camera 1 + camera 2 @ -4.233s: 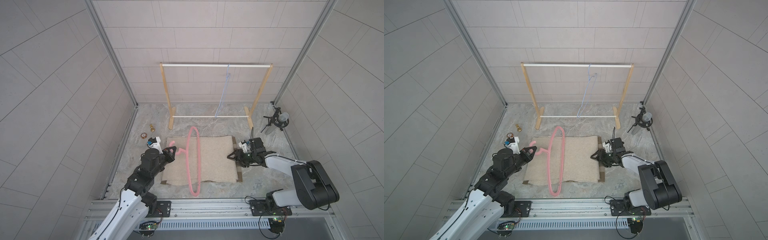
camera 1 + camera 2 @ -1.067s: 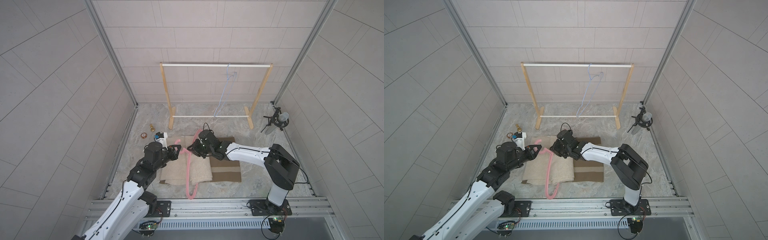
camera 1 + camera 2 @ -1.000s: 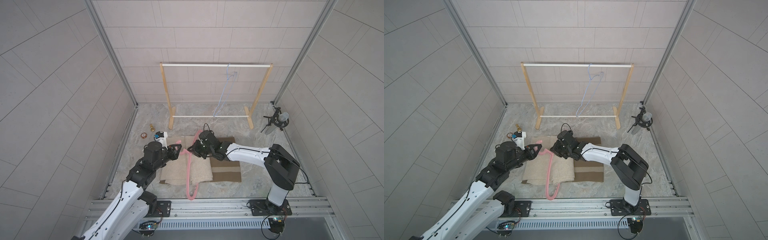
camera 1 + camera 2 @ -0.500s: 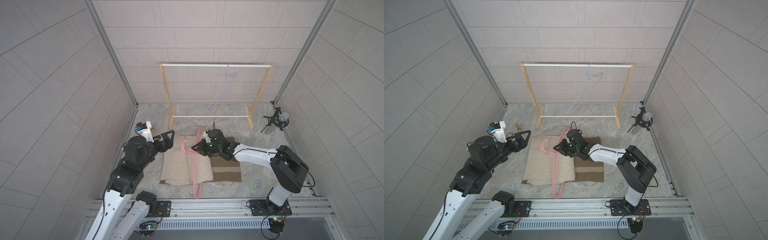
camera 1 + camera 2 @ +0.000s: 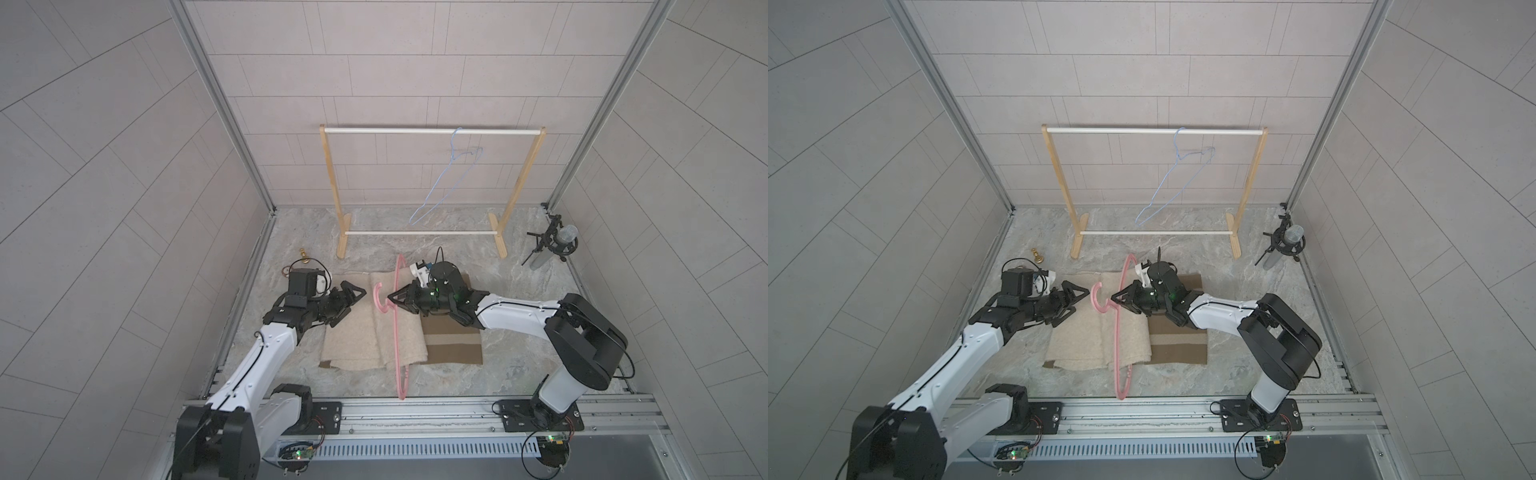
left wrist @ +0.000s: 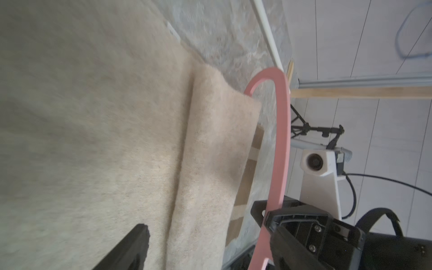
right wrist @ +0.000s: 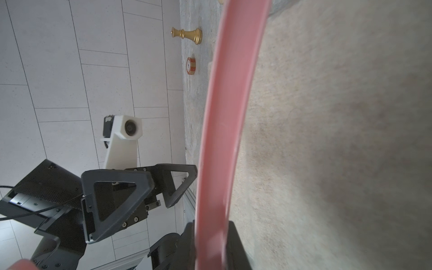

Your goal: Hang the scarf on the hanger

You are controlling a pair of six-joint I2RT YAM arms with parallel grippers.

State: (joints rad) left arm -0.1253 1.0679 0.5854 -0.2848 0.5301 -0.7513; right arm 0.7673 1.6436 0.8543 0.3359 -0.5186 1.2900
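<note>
Plainly, in both top views the right gripper (image 5: 391, 298) is clamped tight on the neck of the pink hanger (image 5: 396, 332). The hanger stands on edge across the middle of the floor, its hook (image 5: 376, 296) pointing to 9 o'clock. The scarf (image 5: 357, 336) lies folded on the floor under it, with the beige flap at the centre and the brown striped end toward 3 o'clock. The left gripper (image 5: 355, 306) hovers at the hook's 9 o'clock, jaws spread wide, holding nothing. A wooden rack (image 5: 432, 131) with a blue wire hanger (image 5: 451, 174) stands at 12 o'clock.

From the left wrist, the scarf (image 6: 117, 140) looks thick and fuzzy, like felted wool. Its folded flap seems to lie over the hanger's lower bar. The hanger (image 6: 284, 140) is smooth, flat plastic with rounded ends.

From the right wrist, the hanger (image 7: 224, 140) fills the middle, the open left gripper (image 7: 173, 177) sits beside it, and a gold chess piece (image 7: 187, 35) stands beyond.

To do this step well, the left arm should probably pinch the flap's doubled edge and draw it evenly over the bar while the right holds the hanger steady. The plush cloth should cling rather than slide.
</note>
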